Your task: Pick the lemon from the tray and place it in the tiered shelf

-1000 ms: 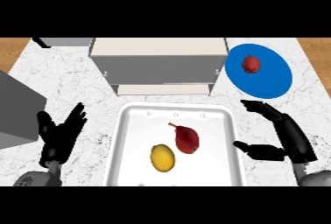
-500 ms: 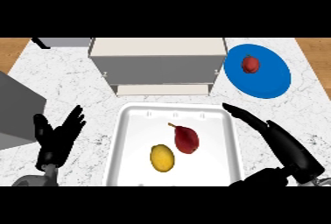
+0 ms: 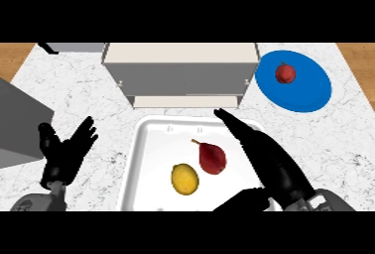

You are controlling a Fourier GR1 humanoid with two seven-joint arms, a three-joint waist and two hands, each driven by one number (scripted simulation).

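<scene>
**Risk of catching the wrong fruit on the way to the lemon**

Largest first: tiered shelf (image 3: 183,74) at twelve o'clock, pale, with a lower ledge jutting toward the tray. Far enough from the fruit that a carry across the tray's far rim looks needed; a low lift could clip that rim or the ledge.

White tray (image 3: 150,163) at centre, reaching down to six o'clock. Raised rim all round, so a flat sideways approach risks nudging the whole tray across the marble counter (image 3: 102,94).

Blue plate (image 3: 307,92) at two o'clock, carrying a small red fruit (image 3: 285,73). Well apart from the action; little hazard there.

Right hand (image 3: 267,156) over the tray's right half, from five o'clock toward the centre, fingers straight and extended, holding nothing. Thumb apparently splayed low near six o'clock.

Left hand (image 3: 66,151) at eight o'clock, outside the tray, fingers spread and upright, resting, holding nothing.

Dark red pear-shaped fruit (image 3: 212,158) just right of centre, between the right hand and the target. Main danger: closing on this one instead, or knocking it into the lemon.

Lemon (image 3: 185,179) at six o'clock inside the tray, just beside the red fruit, untouched. Rounded and likely to roll if brushed by straight fingers before any closing.
</scene>
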